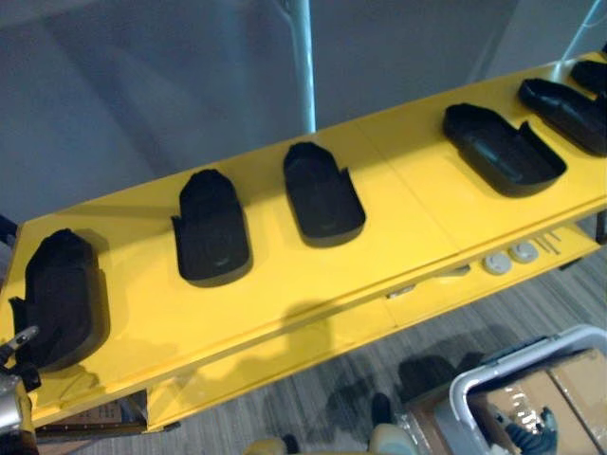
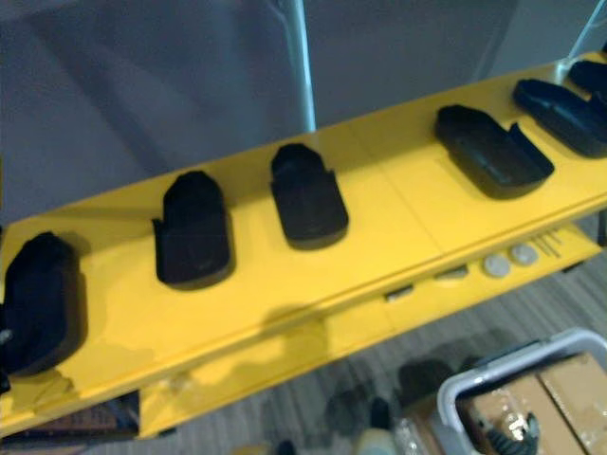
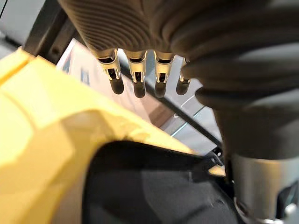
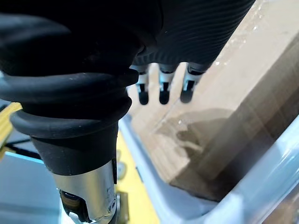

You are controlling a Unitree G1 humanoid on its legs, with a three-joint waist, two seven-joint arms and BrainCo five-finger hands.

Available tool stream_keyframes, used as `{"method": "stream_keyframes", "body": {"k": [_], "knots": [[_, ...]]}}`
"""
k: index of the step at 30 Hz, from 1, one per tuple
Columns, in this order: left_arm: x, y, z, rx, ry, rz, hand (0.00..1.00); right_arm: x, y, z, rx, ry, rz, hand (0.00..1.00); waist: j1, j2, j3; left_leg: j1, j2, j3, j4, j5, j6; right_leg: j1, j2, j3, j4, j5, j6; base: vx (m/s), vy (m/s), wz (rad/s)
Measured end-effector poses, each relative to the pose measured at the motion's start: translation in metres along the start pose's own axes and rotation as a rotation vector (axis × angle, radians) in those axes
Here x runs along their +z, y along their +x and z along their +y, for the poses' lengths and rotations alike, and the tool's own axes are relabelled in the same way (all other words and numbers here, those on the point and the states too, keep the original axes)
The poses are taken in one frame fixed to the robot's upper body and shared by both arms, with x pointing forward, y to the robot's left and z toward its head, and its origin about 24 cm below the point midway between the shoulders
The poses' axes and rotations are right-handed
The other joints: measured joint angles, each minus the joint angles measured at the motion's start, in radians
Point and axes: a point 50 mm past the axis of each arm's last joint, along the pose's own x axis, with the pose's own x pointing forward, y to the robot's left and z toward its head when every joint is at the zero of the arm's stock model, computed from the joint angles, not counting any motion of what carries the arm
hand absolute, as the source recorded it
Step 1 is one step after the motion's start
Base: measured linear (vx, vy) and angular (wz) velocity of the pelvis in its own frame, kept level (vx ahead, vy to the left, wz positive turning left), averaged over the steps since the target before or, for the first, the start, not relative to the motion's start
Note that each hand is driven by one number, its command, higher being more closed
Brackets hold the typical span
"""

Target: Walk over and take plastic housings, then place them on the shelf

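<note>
Six black plastic housings (image 1: 213,232) lie in a row along the top of the yellow shelf (image 1: 417,204). The sixth housing (image 1: 590,74), at the shelf's right end, is cut off by the frame. The first housing (image 1: 59,296), at the shelf's left end, is too dark to tell which way up it lies. All are matte and elongated, rounded at one end and notched at the other. The third housing (image 1: 322,194) and fourth housing (image 1: 501,147) show hollow insides with raised rims.

The left hand (image 3: 138,77) hangs over the first housing, fingers straight and loose, gripping nothing. Below the shelf's right end, the right hand (image 4: 163,86) hangs with empty, relaxed fingers over a brown cardboard box (image 4: 224,93) in a pale-rimmed bin (image 1: 474,379).
</note>
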Motion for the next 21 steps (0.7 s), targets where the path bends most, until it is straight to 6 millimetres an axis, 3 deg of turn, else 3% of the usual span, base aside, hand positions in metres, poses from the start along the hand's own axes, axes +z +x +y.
{"method": "stream_keyframes", "body": {"k": [11, 21], "knots": [[0.035, -0.007, -0.027, -0.085, -0.417, -0.187, 0.00, 0.014, 0.007, 0.011, 0.038, 0.038, -0.048, 0.00, 0.000, -0.014, 0.086, -0.036, 0.004, -0.003, 0.028, -0.001, 0.000, -0.051, 0.000, 0.003, 0.053, -0.016, -0.014, -0.01, 0.000, 0.00], [0.034, -0.013, -0.035, -0.081, -0.430, -0.207, 0.00, 0.012, 0.007, 0.014, 0.051, 0.043, -0.045, 0.00, 0.001, -0.027, 0.107, -0.039, 0.013, -0.003, 0.037, -0.009, -0.001, -0.064, 0.004, 0.002, 0.100, -0.047, -0.022, -0.01, 0.001, 0.00]]}}
